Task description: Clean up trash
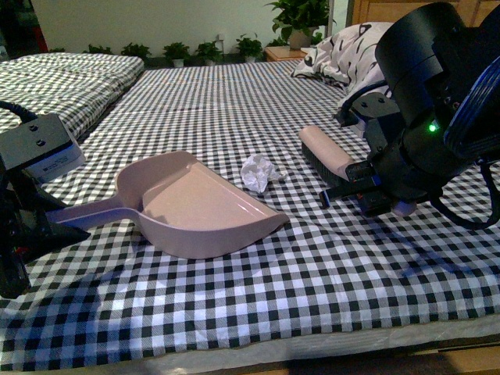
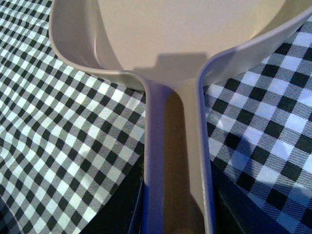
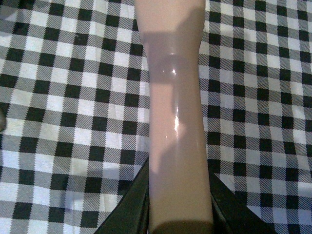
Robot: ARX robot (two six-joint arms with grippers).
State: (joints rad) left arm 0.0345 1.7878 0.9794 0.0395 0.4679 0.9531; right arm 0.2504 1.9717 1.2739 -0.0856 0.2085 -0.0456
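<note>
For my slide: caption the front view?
Crumpled white paper ball lies between pink plastic dustpan and pink-handled brush on checked cloth.

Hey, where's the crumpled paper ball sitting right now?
In the front view, the crumpled paper ball lies on the checkered cloth near the middle, just past the pink dustpan and left of the brush.
</note>
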